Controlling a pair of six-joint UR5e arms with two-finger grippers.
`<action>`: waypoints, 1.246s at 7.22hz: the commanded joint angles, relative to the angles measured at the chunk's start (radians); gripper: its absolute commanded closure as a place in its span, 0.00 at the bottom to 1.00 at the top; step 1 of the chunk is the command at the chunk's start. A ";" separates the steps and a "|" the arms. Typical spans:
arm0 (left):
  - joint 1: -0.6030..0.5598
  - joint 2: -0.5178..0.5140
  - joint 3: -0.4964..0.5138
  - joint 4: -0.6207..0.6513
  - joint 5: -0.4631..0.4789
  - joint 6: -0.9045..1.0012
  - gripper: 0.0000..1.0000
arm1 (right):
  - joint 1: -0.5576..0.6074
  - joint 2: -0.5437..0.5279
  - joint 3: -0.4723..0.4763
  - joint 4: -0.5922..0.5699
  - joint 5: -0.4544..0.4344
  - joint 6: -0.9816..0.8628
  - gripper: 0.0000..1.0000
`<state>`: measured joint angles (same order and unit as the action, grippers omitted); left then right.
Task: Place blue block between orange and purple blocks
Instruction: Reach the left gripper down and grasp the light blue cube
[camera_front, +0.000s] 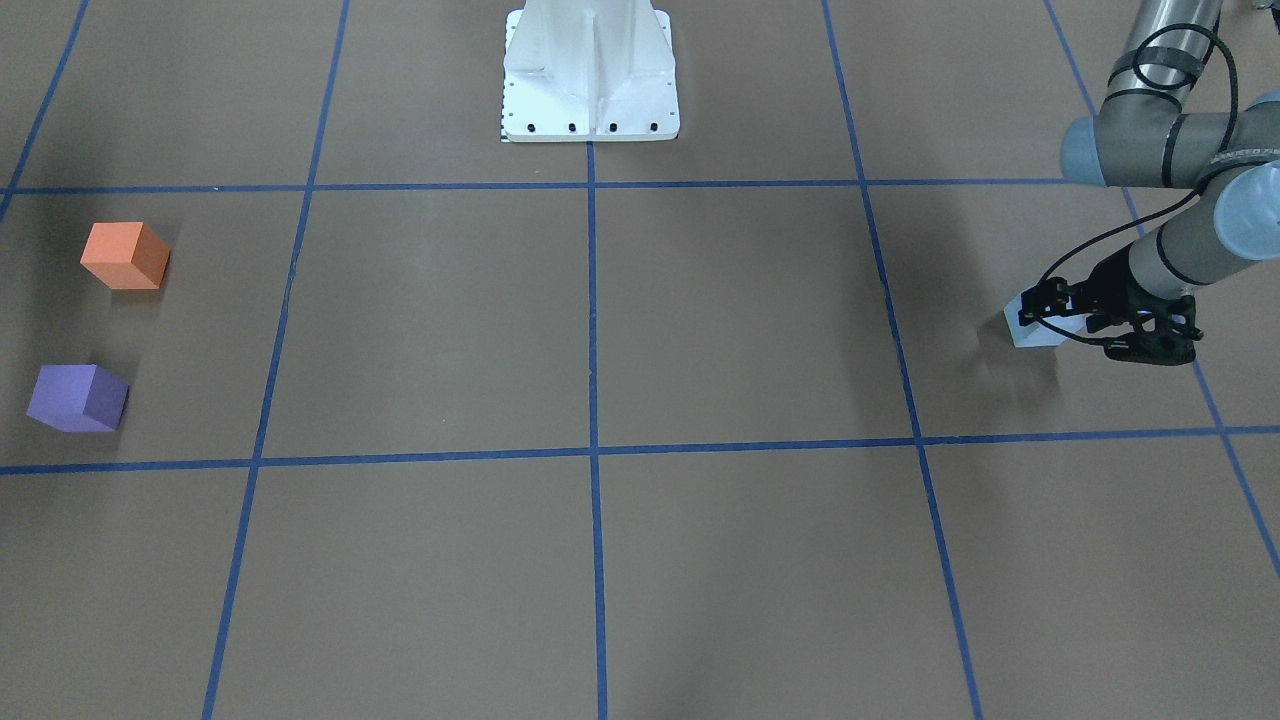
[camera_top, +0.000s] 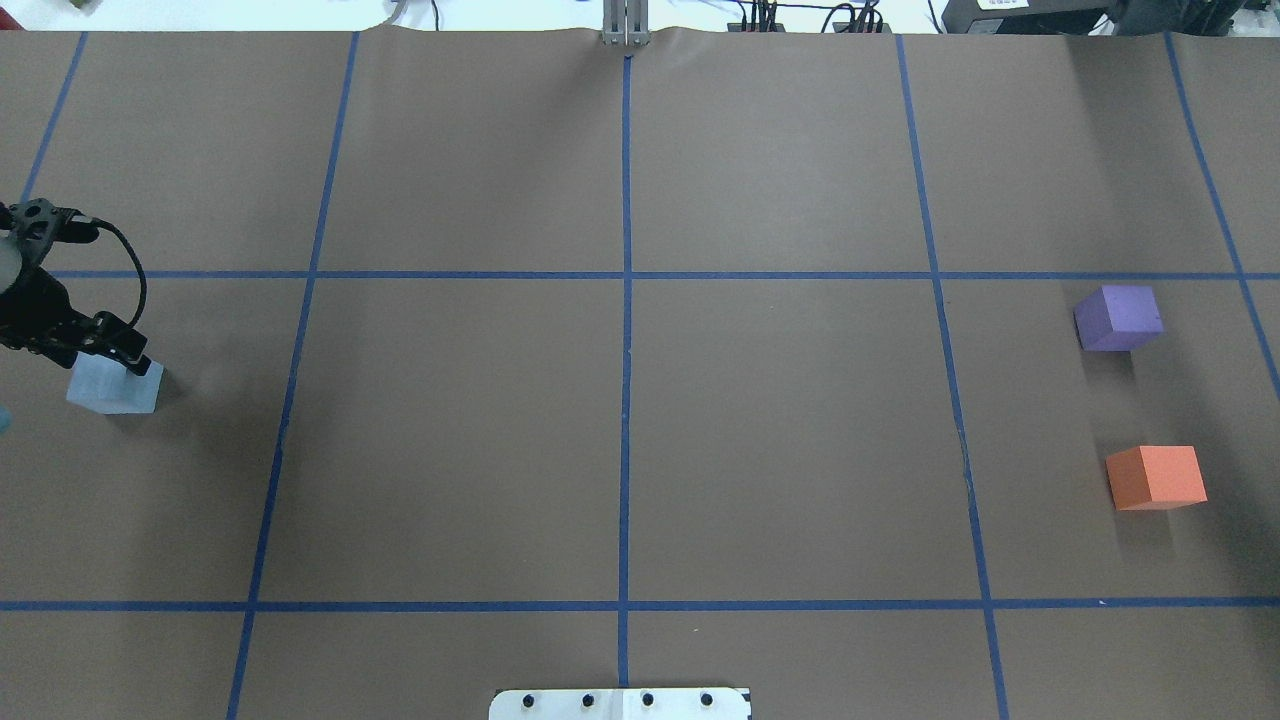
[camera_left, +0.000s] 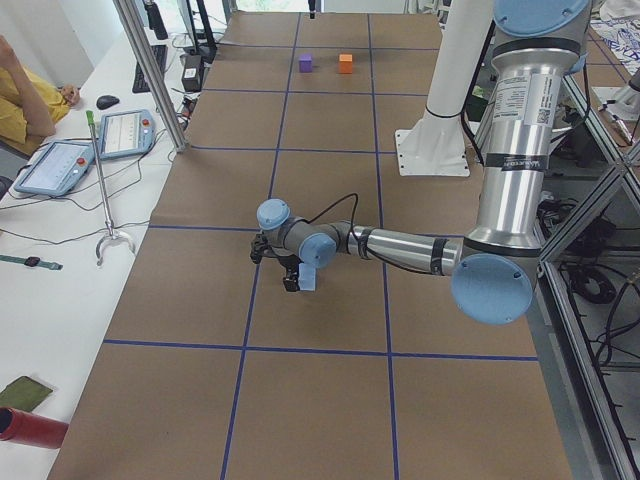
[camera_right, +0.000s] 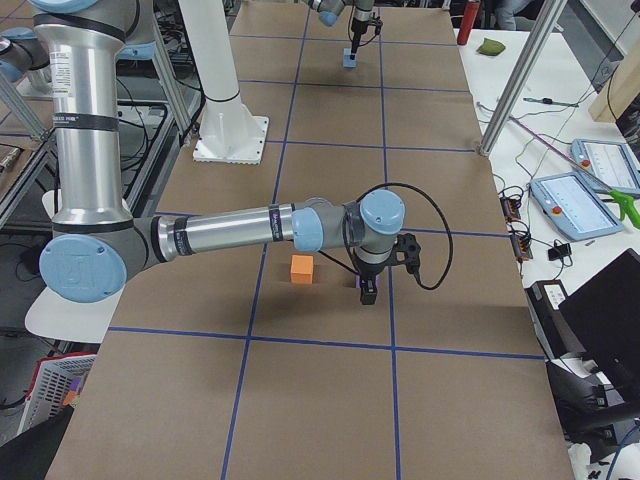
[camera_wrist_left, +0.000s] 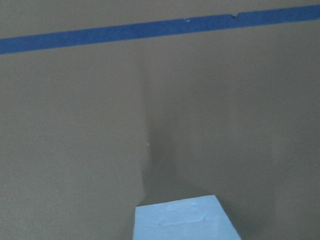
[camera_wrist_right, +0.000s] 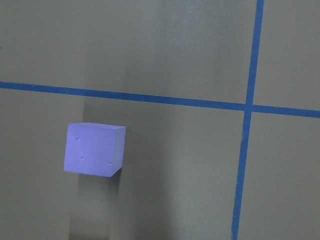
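The light blue block stands on the brown table at the robot's far left; it also shows in the overhead view and at the bottom of the left wrist view. My left gripper is down over it, jaws wide open, not holding it. The orange block and the purple block stand at the far right with a gap between them. My right gripper hangs over the purple block; I cannot tell whether it is open or shut.
Blue tape lines divide the brown table into squares. The robot's white base stands at the table's middle edge. Tablets and a metal post are off the mat on the operators' side.
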<state>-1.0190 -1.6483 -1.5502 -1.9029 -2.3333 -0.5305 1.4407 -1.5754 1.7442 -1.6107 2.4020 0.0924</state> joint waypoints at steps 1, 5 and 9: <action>0.010 0.002 0.002 0.001 0.002 -0.006 0.00 | -0.006 -0.002 -0.002 0.000 0.000 0.001 0.00; 0.039 0.010 -0.007 0.002 0.028 -0.112 0.68 | -0.019 -0.002 -0.002 0.000 0.000 0.003 0.00; 0.054 -0.089 -0.173 0.201 0.022 -0.274 1.00 | -0.028 0.000 0.006 0.003 0.034 0.001 0.00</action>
<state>-0.9692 -1.6698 -1.6348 -1.8201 -2.3109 -0.7069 1.4136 -1.5761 1.7449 -1.6093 2.4267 0.0953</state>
